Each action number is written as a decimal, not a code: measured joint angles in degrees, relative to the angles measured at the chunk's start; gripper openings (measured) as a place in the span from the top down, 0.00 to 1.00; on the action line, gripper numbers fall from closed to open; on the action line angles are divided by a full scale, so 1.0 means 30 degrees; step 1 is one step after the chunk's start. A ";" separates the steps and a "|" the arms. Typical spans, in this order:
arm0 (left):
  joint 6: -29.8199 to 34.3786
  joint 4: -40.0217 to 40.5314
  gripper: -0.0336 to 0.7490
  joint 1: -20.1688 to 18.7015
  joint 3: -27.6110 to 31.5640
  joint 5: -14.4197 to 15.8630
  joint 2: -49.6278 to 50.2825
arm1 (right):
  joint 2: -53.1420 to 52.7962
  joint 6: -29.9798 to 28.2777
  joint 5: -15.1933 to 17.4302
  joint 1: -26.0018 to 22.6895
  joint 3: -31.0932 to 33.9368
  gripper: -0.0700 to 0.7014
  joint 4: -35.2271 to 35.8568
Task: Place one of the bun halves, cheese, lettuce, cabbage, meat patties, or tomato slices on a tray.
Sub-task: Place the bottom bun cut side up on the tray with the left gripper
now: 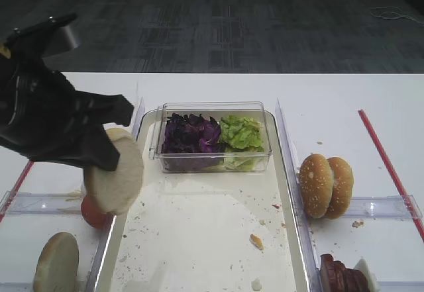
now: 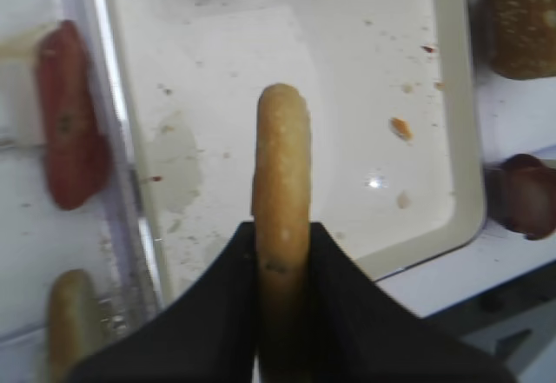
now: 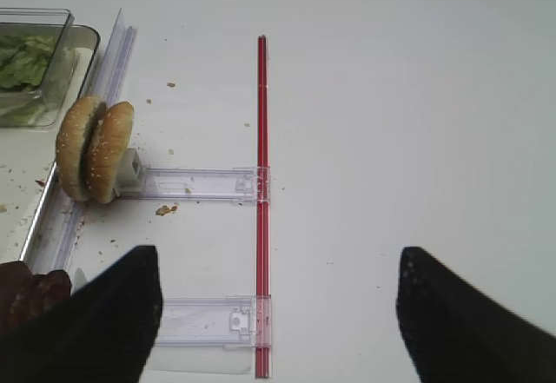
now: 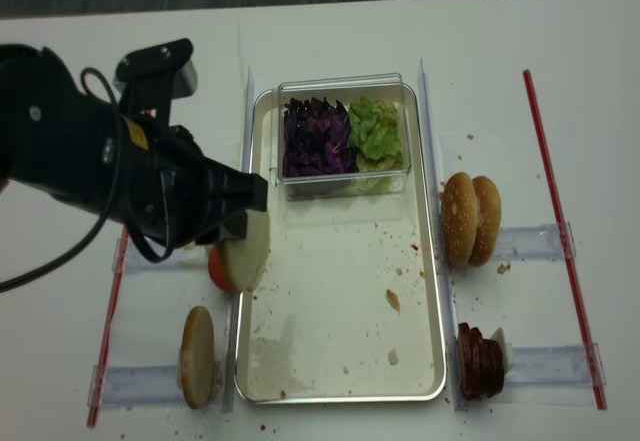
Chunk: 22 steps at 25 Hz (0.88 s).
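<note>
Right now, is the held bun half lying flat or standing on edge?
On edge: the bun half shows its thin rim upright in the left pincer, above the tray.

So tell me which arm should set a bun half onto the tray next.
The left. Its hand is shut on a plain bun half, held on edge at the tray's left rim. The right hand is open, empty, off to the tray's right.

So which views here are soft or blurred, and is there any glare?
Left wrist view is the softest: the left claw shut on the bun half and the tomato slices are blurred, with small glints on the tray. Right wrist view is sharp on the sesame buns, claw fingers soft. Both high views are evenly lit.
</note>
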 joint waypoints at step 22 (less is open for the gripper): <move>0.9674 -1.2176 0.81 0.0000 0.0000 -0.1084 0.4410 | 0.0000 0.0000 0.0000 0.0000 0.0000 0.14 0.0000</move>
